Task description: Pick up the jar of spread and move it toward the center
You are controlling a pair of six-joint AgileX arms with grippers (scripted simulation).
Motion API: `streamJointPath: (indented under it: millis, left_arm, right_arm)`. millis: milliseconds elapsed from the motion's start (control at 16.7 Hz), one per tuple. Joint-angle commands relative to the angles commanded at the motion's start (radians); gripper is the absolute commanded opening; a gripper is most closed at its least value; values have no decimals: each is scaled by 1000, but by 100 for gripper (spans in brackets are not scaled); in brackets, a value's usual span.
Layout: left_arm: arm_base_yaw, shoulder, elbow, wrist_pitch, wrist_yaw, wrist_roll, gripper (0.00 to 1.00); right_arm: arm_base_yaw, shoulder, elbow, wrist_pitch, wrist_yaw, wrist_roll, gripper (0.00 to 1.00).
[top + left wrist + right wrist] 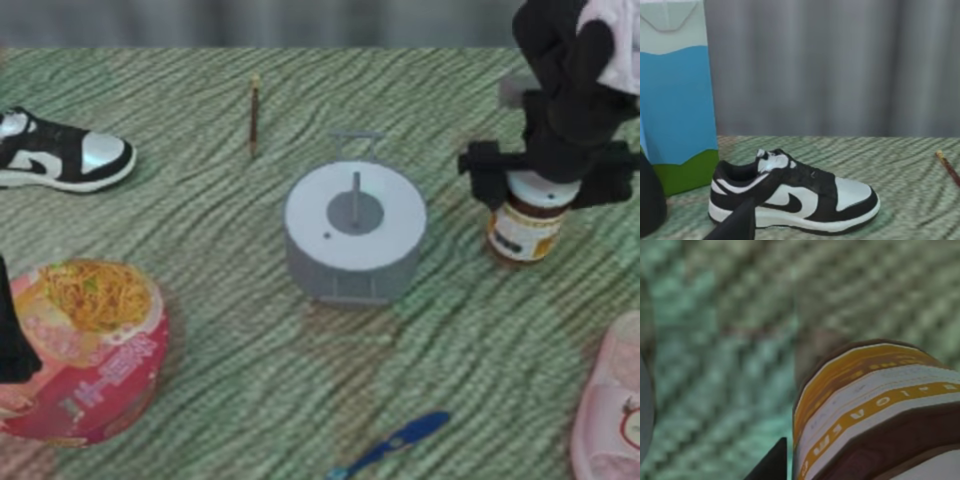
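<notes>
**Operator:** Where does the job stand?

**Observer:** You have the right gripper [545,178] down over the jar of spread [524,226], which is on the right side of the table, well right of the grey cylinder with the white top [354,233]. From above, the gripper's black body straddles the white lid. Your right wrist view shows the yellow-orange and white label [875,405] close up in the lower right of the frame, with one dark fingertip [771,462] just beside it.

**Operator:** Is it clamped?

**Observer:** I judge it is clamped on the jar near the lid, though I cannot see both pads touching. Whether the jar has left the green mat [250,330] you cannot tell for certain; in the wrist view the base appears to hang above the mat, so a lift looks begun.

**Operator:** What is left?

**Observer:** The carry itself. The jar is not yet near the center; you must bring it leftward without striking the cylinder.

**Operator:** And my left arm?

**Observer:** The left gripper [737,225] is parked at the left edge, near the noodle cup [85,350] and facing the black-and-white sneaker [792,192]; I cannot tell how its fingers stand.
</notes>
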Motion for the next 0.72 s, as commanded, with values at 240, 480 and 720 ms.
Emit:
streamJointPath:
  millis: [240,480,720]
  left_arm:
    - [0,0,0,0,0,0,100]
    - [0,0,0,0,0,0,100]
    - [0,0,0,0,0,0,100]
  right_arm:
    - [2,19,-27,43,1,-2,0]
    - [2,19,-27,43,1,-2,15]
    - [2,19,-27,43,1,-2,45]
